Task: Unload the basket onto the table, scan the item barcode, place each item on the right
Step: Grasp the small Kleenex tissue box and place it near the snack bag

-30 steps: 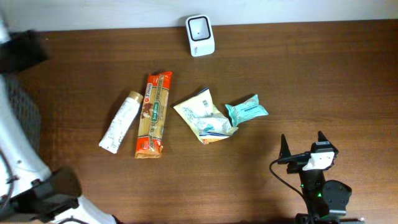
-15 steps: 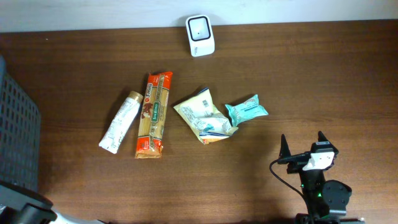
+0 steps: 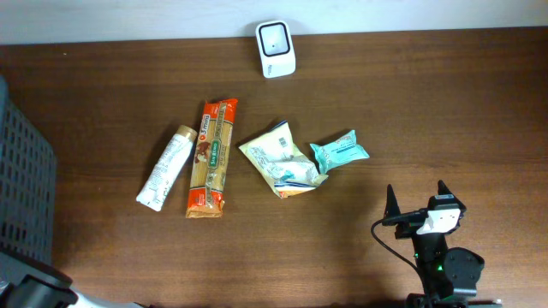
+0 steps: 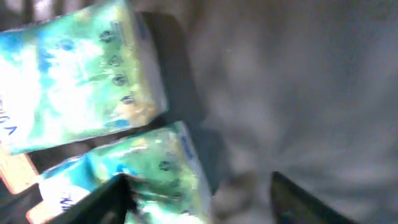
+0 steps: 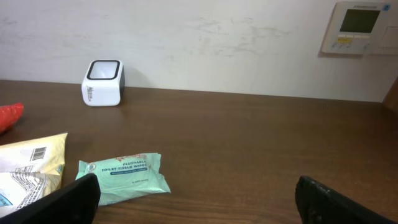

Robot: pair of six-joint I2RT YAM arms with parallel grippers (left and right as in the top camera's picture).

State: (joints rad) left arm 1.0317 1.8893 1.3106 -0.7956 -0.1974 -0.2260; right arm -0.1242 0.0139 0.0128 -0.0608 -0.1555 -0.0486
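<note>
Dark wood table lies before you. Your right gripper sits at its near right edge, jaws wide apart, holding nothing. Just beyond it lie the wipes, then the pouch, bar and tube in a row leftward. The scanner stands at the far edge. Your left gripper shows only in its blurred wrist view, jaws apart over green packets. You cannot tell whether it touches one.
</note>
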